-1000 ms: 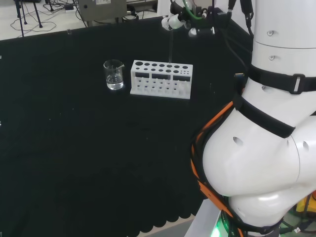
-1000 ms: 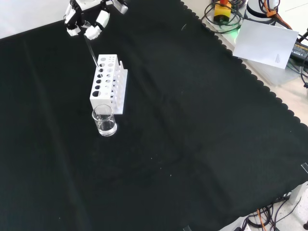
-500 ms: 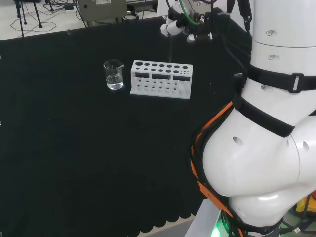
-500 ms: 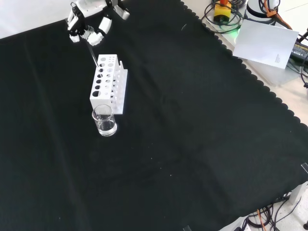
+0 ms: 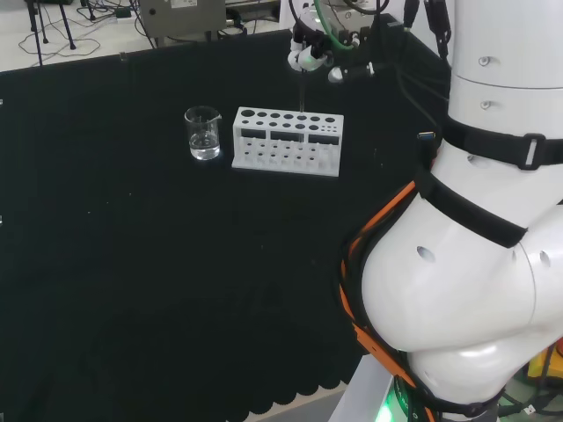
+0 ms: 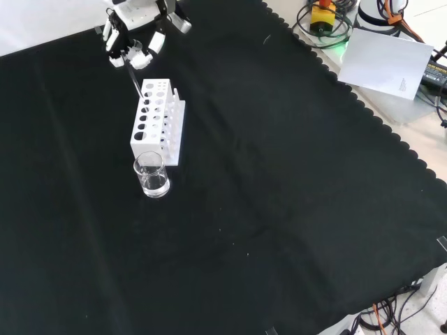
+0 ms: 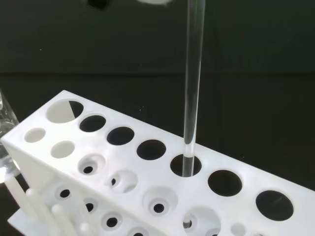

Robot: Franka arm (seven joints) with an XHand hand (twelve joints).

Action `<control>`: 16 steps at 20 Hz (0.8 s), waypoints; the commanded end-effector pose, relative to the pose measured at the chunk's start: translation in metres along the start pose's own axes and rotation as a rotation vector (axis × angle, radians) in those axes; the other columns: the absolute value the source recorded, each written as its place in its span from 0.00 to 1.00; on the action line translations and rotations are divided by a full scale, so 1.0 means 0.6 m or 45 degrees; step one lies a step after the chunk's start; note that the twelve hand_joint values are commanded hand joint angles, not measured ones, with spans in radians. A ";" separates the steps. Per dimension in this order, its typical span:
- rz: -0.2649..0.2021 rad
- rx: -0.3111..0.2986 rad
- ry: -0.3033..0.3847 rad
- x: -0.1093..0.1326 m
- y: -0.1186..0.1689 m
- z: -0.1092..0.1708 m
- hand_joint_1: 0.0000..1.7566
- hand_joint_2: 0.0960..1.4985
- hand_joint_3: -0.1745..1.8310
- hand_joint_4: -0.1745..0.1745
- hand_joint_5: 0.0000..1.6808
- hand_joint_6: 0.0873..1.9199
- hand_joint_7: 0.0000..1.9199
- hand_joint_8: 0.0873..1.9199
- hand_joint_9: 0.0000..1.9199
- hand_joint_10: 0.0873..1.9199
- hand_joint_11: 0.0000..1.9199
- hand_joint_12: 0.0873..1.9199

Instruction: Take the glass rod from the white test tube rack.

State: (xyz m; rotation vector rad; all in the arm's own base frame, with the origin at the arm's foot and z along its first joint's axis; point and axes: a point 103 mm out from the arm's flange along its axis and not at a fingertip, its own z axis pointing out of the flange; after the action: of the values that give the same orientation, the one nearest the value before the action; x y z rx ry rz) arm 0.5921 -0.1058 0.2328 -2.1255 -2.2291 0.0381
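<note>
Hand gripping the glass rod at its top, rod standing in the rack.

In the wrist view the glass rod [image 7: 192, 83] is rising upright out of one hole in the far row of the white test tube rack [image 7: 123, 167], its lower end sitting inside that hole. In the front view a small beaker [image 6: 151, 175] is standing just before the rack, and beyond them the hand [image 6: 133, 47] is pinching the rod's upper end with curled fingers. The step in hand looks to be the grasp; the next move is probably calling for a straight upward pull, so the rod is clearing the hole without catching its rim.
</note>
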 end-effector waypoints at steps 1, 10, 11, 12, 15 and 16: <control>-0.022 -0.054 -0.067 0.015 0.001 -0.025 0.63 0.69 0.20 0.00 0.50 0.58 0.67 0.50 0.83 0.43 0.52 0.61; -0.025 -0.273 -0.012 0.039 -0.010 -0.057 0.73 0.41 0.48 0.00 0.64 0.52 0.61 0.53 0.86 0.43 0.66 0.44; -0.021 -0.277 0.003 0.039 -0.011 -0.062 0.73 0.43 0.46 0.00 0.63 0.47 0.60 0.55 0.86 0.43 0.66 0.43; -0.017 -0.287 0.024 0.039 -0.014 -0.069 0.73 0.46 0.42 0.00 0.63 0.41 0.60 0.57 0.86 0.43 0.66 0.42; 0.001 -0.342 0.081 0.034 -0.025 -0.092 0.74 0.51 0.33 0.00 0.65 0.30 0.60 0.55 0.86 0.40 0.67 0.40; 0.013 -0.356 0.104 0.032 -0.029 -0.101 0.74 0.52 0.32 0.00 0.66 0.28 0.61 0.55 0.86 0.40 0.68 0.39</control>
State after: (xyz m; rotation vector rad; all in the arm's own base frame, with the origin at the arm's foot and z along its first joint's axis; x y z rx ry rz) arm 0.5839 -0.0878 0.2666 -2.1964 -2.3229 -0.1780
